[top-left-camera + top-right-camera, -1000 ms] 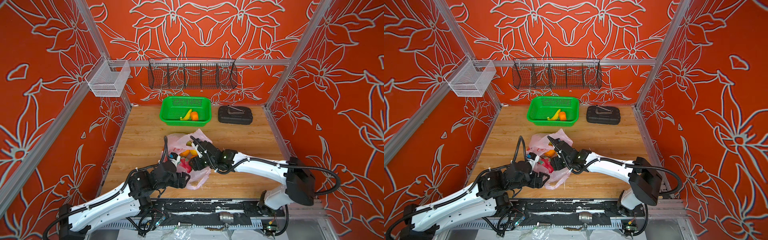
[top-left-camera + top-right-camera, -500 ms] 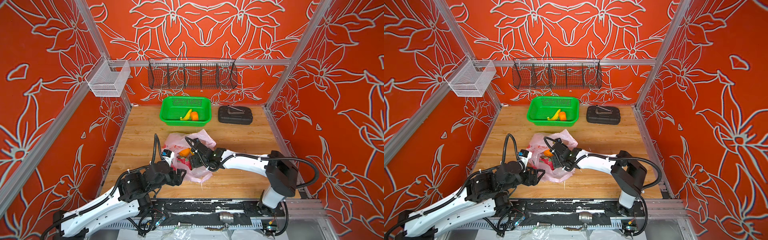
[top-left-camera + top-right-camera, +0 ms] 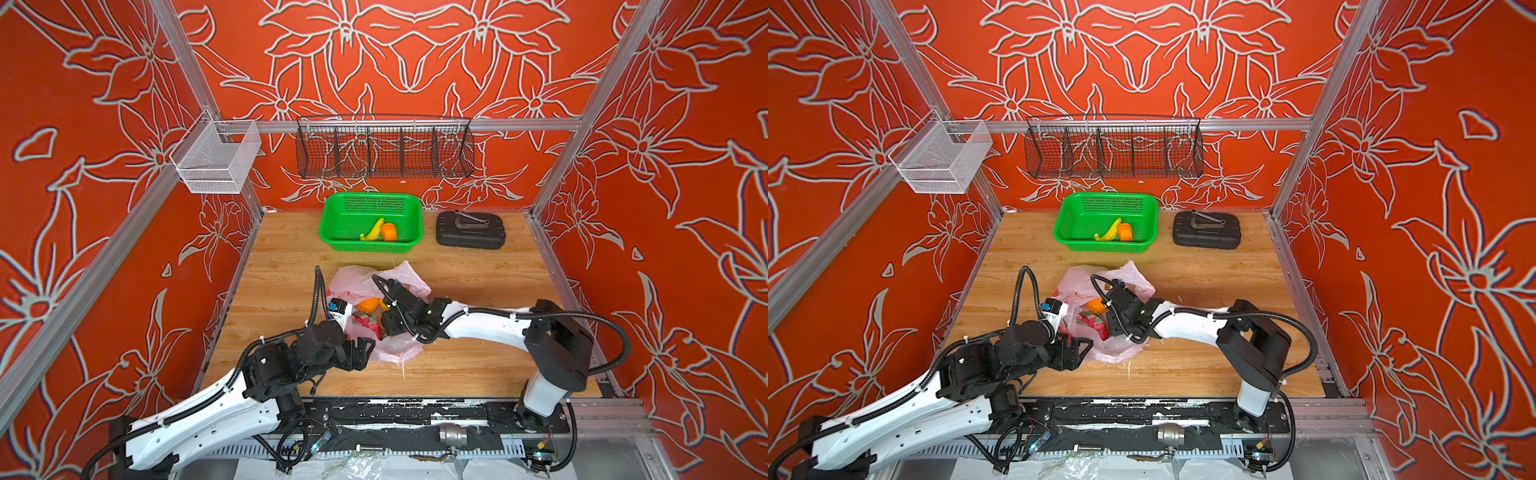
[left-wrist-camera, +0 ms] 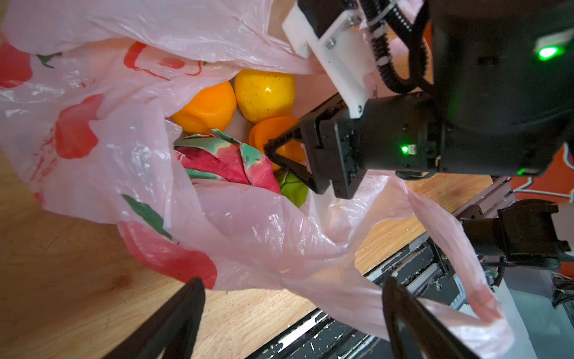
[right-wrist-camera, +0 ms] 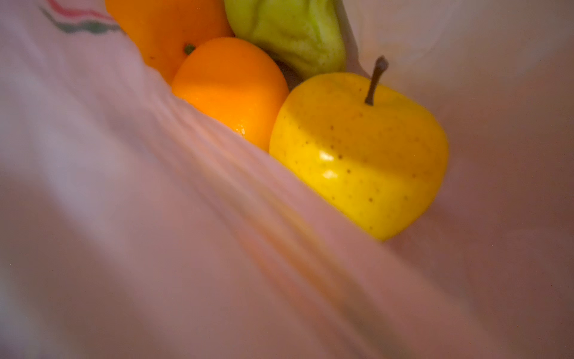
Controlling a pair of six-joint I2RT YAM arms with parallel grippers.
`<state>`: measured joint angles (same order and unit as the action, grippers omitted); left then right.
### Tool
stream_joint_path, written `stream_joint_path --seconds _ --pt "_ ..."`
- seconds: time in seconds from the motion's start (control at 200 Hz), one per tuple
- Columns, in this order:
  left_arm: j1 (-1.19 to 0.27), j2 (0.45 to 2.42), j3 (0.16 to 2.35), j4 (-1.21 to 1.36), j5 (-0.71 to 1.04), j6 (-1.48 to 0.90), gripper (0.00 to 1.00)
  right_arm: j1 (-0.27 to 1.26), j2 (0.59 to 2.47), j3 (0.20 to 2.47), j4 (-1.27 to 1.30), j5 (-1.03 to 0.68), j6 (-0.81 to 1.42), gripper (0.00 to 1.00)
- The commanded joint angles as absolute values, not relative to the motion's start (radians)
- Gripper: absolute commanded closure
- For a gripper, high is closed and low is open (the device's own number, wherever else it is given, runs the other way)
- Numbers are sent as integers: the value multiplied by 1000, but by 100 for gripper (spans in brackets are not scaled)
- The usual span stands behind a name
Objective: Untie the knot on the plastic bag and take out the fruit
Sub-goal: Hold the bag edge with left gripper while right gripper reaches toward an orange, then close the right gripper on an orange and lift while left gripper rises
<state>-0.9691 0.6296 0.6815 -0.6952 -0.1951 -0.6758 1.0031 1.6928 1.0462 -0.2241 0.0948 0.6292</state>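
The pink plastic bag [image 3: 361,278] [image 3: 1084,278] lies mid-table with its mouth open; no knot shows, and a loose handle loop [image 4: 450,248] trails off. Fruit sits inside: a dragon fruit [image 4: 223,161] [image 3: 368,326], oranges [image 4: 205,105] [image 5: 230,87], a yellow apple [image 4: 264,93] [image 5: 357,155] and a green fruit [image 4: 292,186]. My right gripper [image 3: 384,322] [image 3: 1111,324] [image 4: 273,152] is inside the bag's mouth against an orange [image 4: 276,133]; its jaws are closed on it. My left gripper [image 3: 365,349] [image 3: 1079,349] [image 4: 292,298] stands open at the bag's near edge, plastic between its fingers.
A green basket [image 3: 332,208] at the back holds a banana [image 3: 372,230] and an orange [image 3: 388,232]. A black case [image 3: 469,230] lies to its right. A black wire rack [image 3: 384,147] and a white mesh basket [image 3: 216,160] hang on the walls.
My right arm has folded in and pushed its gripper down, deeper into the bag's mouth. My left gripper has stayed open at the bag's near edge, shifting only a little.
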Motion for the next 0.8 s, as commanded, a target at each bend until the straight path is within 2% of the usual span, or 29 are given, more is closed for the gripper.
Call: stream_joint_path --seconds 0.0,0.135,0.35,0.616,0.796 --pt "-974 642 732 -717 -258 -654 11 1008 1577 989 -222 60 627 52" --pt "-964 658 778 -764 -294 -619 11 1019 1460 919 -219 23 621 53" --pt "-934 698 863 -736 -261 -566 11 1022 1289 855 -176 -53 599 53" --pt "-882 781 962 -606 -133 -475 11 1015 1101 854 -86 -110 591 52" --pt "-819 865 1054 -522 -27 -210 10 913 1085 975 -153 -194 602 52"
